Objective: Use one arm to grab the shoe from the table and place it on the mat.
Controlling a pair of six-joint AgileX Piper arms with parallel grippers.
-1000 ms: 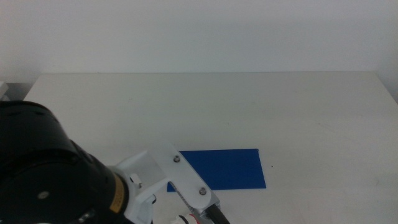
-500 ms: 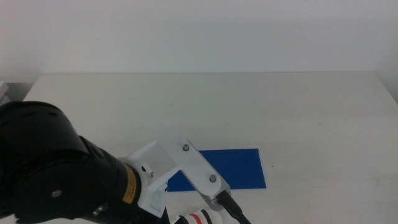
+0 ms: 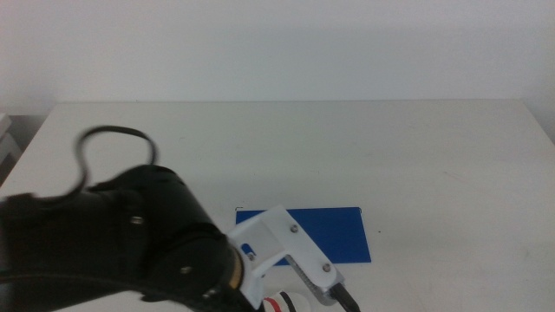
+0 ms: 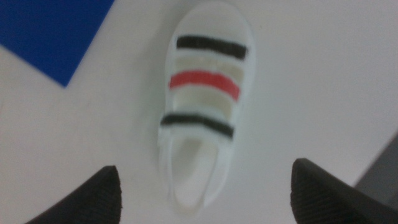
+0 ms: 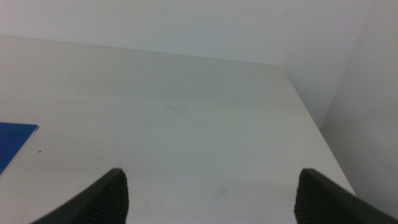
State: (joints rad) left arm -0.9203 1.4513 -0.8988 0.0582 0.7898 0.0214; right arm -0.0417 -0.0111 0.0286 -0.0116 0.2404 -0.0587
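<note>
1. One arm (image 3: 130,251) shows in the middle view: a big black body with a looped cable and a white camera block, filling the near left of the table (image 3: 416,147).
2. One shoe (image 4: 204,106) lies on the table, seen from above in the left wrist view: white, with three straps, two black and one red between them. In the middle view only a sliver of it (image 3: 282,303) peeks out at the near edge, under the white camera block.
3. One mat (image 3: 334,232), deep blue and flat, lies near the table's middle; the arm hides its near left corner in the middle view. The shoe sits just beside the mat (image 4: 50,34), off it, on bare white table.
4. The left gripper (image 4: 202,193) hangs over the shoe, its two dark jaws spread wide to either side of the heel end, gripping nothing.
5. The right gripper (image 5: 208,196) waits over the right part of the table, out of the middle view, jaws spread wide and empty; a corner of the mat (image 5: 12,143) shows in its wrist view.
</note>
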